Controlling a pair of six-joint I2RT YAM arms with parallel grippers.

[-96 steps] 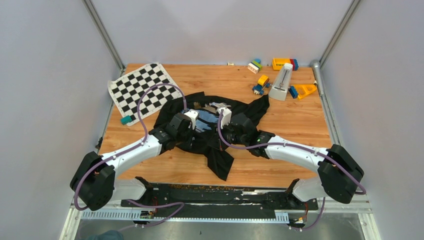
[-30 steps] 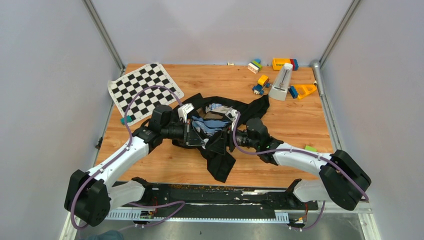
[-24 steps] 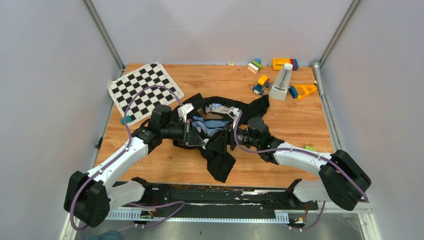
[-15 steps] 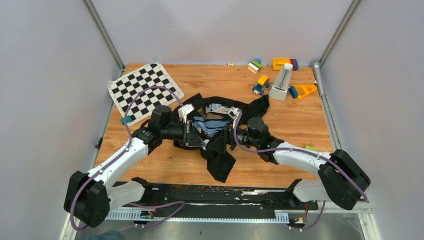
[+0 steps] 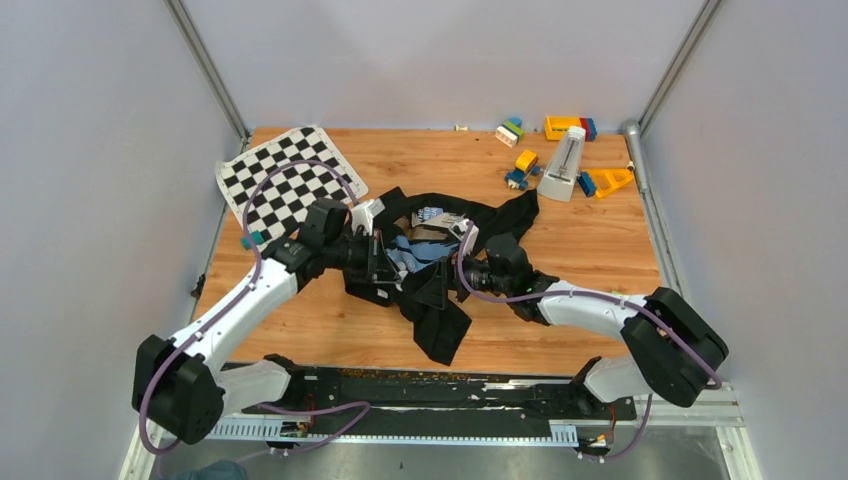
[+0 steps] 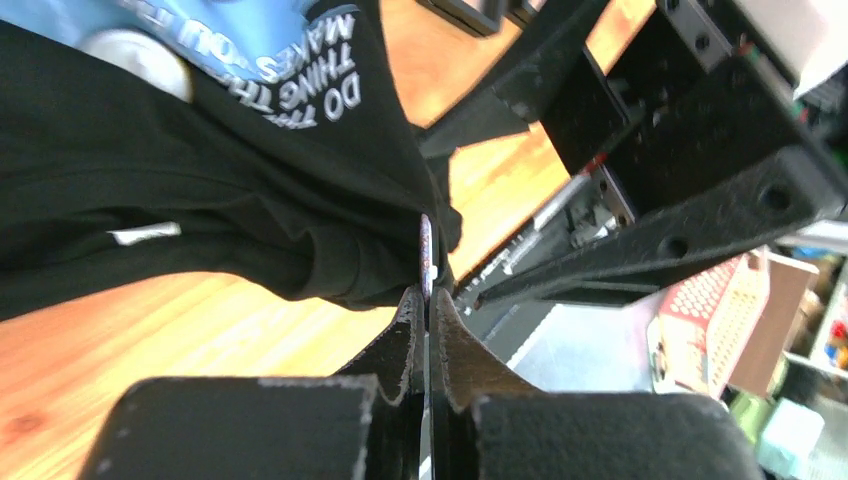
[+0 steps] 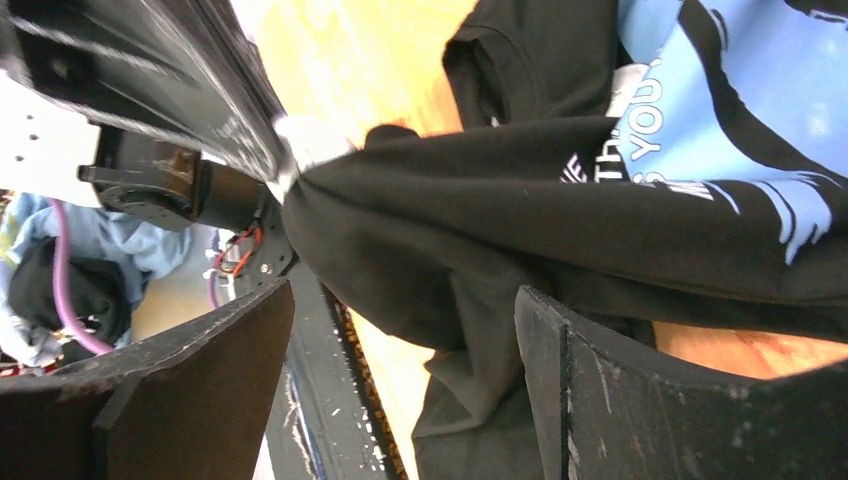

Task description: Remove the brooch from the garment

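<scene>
The black garment (image 5: 440,312) lies bunched mid-table, its blue and white printed patch (image 5: 415,250) facing up between the two arms. My left gripper (image 5: 385,262) is shut on a thin fold of the garment (image 6: 250,180), its tips (image 6: 427,295) pressed together and the cloth pulled taut. A small pale grey round piece, the brooch (image 6: 135,58), sits on the print by the white lettering. It also shows as the brooch (image 7: 625,88) in the left wrist view. My right gripper (image 7: 405,300) stands wide open, with garment (image 7: 450,230) cloth hanging just beyond it. In the top view the right gripper (image 5: 452,272) faces the left one.
A black-and-white chequered mat (image 5: 285,180) lies at the back left, with a small teal block (image 5: 252,240) at its near corner. Coloured toy blocks (image 5: 520,170) and a white metronome (image 5: 567,165) stand at the back right. Bare wood lies to the right of the garment.
My right gripper's jaws have opened wider and it has shifted slightly left. My left arm has risen, still gripping the cloth, lifting the fold.
</scene>
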